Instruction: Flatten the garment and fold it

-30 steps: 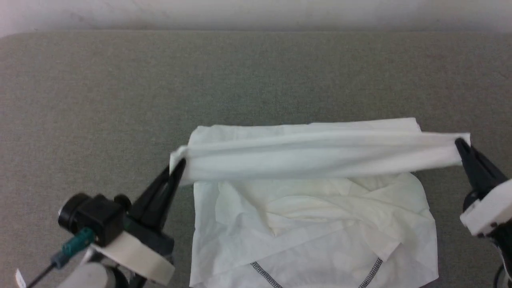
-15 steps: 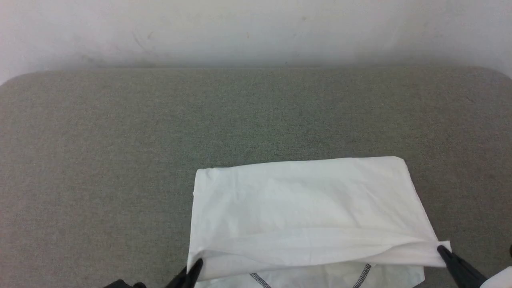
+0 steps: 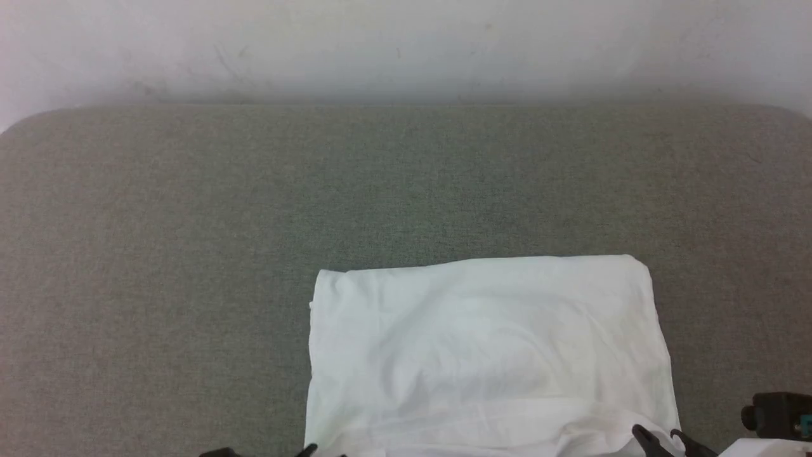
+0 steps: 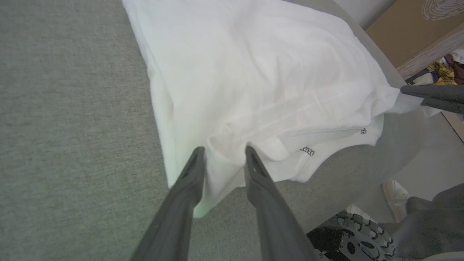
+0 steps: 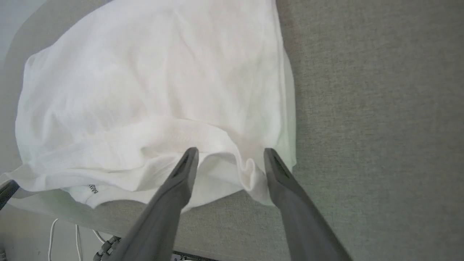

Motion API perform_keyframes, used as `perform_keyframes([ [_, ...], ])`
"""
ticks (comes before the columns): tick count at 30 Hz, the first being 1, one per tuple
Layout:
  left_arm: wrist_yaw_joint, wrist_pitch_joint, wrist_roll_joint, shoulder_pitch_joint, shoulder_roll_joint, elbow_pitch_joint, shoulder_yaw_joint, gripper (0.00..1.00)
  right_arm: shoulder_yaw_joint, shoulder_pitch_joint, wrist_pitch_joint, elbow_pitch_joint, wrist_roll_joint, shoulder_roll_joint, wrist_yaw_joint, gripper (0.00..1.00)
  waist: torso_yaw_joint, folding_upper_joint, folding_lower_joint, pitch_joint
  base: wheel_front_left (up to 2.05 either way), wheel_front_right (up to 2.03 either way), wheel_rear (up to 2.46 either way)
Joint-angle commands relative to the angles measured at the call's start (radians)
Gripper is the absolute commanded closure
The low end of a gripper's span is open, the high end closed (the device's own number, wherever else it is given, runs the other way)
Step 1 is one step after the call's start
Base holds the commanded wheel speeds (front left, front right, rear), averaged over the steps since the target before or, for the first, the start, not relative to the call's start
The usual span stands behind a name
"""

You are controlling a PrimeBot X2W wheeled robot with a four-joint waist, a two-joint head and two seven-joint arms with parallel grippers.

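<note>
Lower centre of the head view: the garment [image 3: 488, 349], white, lies folded into a rough rectangle on the grey-green padded table [image 3: 190, 254]. Its near edge runs off the bottom of the frame. A pale wall [image 3: 406, 44] fills the top.

Left wrist view: left gripper [image 4: 224, 154] at bottom centre, its fingers parted. The garment's near corner lies loose in the gap between them and is not pinched. Several layers of the fold are stacked just beyond the tips.

Right wrist view: right gripper [image 5: 231, 152] at bottom centre, fingers spread wide. A soft ridge of the top layer sits between them, free of both fingers.

Markings:
- Short dark stitched marks [image 4: 307, 151] on a lower layer at the near edge, right of centre in the left wrist view, with a second and smaller one further right. Too small to read as text.
- A similar dark mark [image 5: 93, 188] at lower left in the right wrist view. Illegible.
- Brown cardboard box [image 4: 409, 32] at upper right of the left wrist view, printed with a pale fingerprint-like swirl [image 4: 438, 7]. No lettering legible.

Lower right of the left wrist view: a treaded black wheel [image 4: 348, 239], and beside it a person's white shoe [image 4: 395, 194] and grey trouser leg [image 4: 435, 217]. White cables [image 5: 54, 235] hang at lower left of the right wrist view.
</note>
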Motion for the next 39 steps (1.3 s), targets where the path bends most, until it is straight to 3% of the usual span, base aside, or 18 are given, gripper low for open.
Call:
perform_keyframes([
  [1, -0.01, -0.007, -0.017, -0.011, -0.01, 0.003, 0.009, 0.0, 0.001, -0.011, -0.004, -0.001, 0.011, 0.002, -0.001, 0.0, 0.001, -0.0001, -0.0001, -0.007, 0.0, 0.0, 0.0],
  [6, -0.012, -0.033, -0.134, 0.026, -0.018, -0.054, 0.078, 0.0, -0.035, -0.013, 0.02, -0.062, 0.047, 0.002, -0.001, 0.0, 0.004, -0.0001, -0.0001, -0.022, 0.0, 0.0, 0.0],
  [9, 0.014, -0.077, -0.165, 0.04, -0.009, -0.123, 0.156, 0.0, -0.109, -0.029, -0.007, -0.091, 0.058, 0.002, -0.001, 0.0, 0.009, -0.0001, -0.0001, -0.024, 0.0, 0.0, 0.0],
  [13, 0.11, -0.115, -0.068, 0.032, -0.021, -0.186, 0.278, 0.0, -0.204, -0.083, -0.115, -0.066, -0.014, 0.002, -0.001, 0.0, 0.021, -0.0001, -0.0001, -0.012, 0.0, 0.0, 0.0],
  [15, 0.159, -0.12, 0.028, 0.023, -0.047, -0.205, 0.335, 0.0, -0.196, -0.106, -0.147, -0.031, -0.045, 0.002, -0.001, 0.0, 0.027, -0.0001, -0.0001, -0.001, 0.0, 0.0, 0.0],
  [18, 0.186, -0.121, 0.169, 0.025, -0.112, -0.224, 0.393, 0.0, -0.158, -0.134, -0.17, 0.027, -0.104, 0.002, -0.001, 0.0, 0.035, -0.0001, -0.0001, 0.012, 0.0, 0.0, 0.0],
  [22, 0.166, -0.121, 0.256, 0.051, -0.18, -0.194, 0.42, 0.0, -0.121, -0.169, -0.175, 0.111, -0.141, 0.002, -0.001, 0.0, 0.051, -0.0001, -0.0001, 0.028, 0.0, 0.0, 0.0],
  [26, 0.135, -0.121, 0.281, 0.06, -0.212, -0.17, 0.436, 0.0, -0.098, -0.189, -0.168, 0.162, -0.178, 0.002, -0.001, 0.0, 0.065, -0.0001, -0.0001, 0.039, 0.0, 0.0, 0.0],
  [35, 0.06, -0.121, 0.312, 0.055, -0.244, -0.125, 0.477, 0.0, -0.057, -0.252, -0.139, 0.31, -0.207, 0.002, -0.001, 0.0, 0.09, -0.0001, -0.0001, 0.053, 0.0, 0.0, 0.0],
  [36, 0.056, -0.121, 0.312, 0.055, -0.247, -0.122, 0.48, 0.0, -0.059, -0.254, -0.127, 0.329, -0.203, 0.002, -0.001, 0.06, 0.091, -0.0001, -0.0001, 0.049, 0.0, 0.0, 0.0],
  [37, 0.054, -0.121, 0.313, 0.057, -0.249, -0.12, 0.483, 0.0, -0.062, -0.255, -0.115, 0.347, -0.196, 0.002, -0.001, 0.26, 0.091, -0.0001, -0.0001, 0.046, 0.0, 0.0, 0.0],
  [39, 0.049, -0.121, 0.314, 0.063, -0.252, -0.118, 0.486, 0.0, -0.069, -0.261, -0.104, 0.377, -0.191, 0.002, -0.001, 0.94, 0.09, -0.0001, -0.0001, 0.04, 0.0, 0.0, 0.0],
])
